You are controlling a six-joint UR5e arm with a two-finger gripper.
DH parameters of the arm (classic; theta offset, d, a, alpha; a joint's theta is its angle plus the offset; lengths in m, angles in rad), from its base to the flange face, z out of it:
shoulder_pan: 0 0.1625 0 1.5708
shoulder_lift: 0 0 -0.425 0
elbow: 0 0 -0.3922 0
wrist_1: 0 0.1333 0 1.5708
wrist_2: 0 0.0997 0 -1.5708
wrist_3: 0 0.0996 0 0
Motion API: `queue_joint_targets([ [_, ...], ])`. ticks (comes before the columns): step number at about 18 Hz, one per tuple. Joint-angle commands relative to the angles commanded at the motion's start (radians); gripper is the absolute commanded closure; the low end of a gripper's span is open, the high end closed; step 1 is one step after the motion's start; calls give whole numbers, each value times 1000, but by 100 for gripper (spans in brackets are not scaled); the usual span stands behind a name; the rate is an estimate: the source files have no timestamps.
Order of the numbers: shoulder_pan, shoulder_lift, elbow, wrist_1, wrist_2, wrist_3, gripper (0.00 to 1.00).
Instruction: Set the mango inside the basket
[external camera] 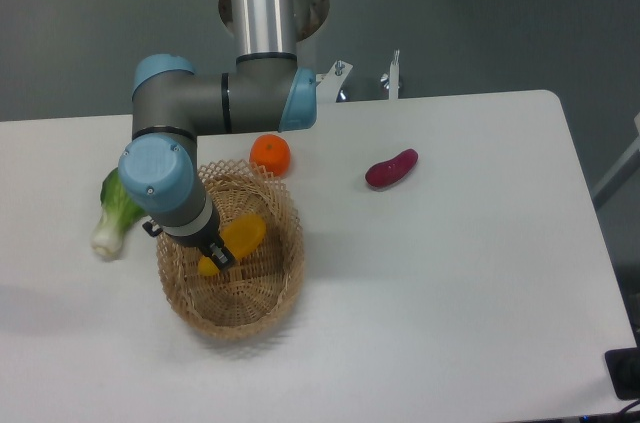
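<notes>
- The black two-finger gripper grasps the elongated yellow-orange mango.
- The mango sits low inside the oval tan woven wicker basket, near the table's left side.

Gripper mostly hidden under the arm's own wrist; only a dark finger tip shows against the mango, and whether the jaws are closed on the fruit cannot be told. The finger covers the mango's middle; the wrist also covers the left part of the basket and the right side of the bok choy. The arm's upper column is cut off by the top edge; a dark object at the lower right corner is cut by the edge and unidentifiable.
</notes>
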Motion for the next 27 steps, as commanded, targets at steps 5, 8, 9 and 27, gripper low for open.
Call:
queue_joint_targets([
  [5, 116, 32, 14, 8, 2, 6, 0],
  [8, 172, 35, 37, -1, 3, 43, 0],
  [9, 192, 37, 43, -3, 3, 76, 0],
  [27, 517, -98, 305, -63, 44, 319, 0],
])
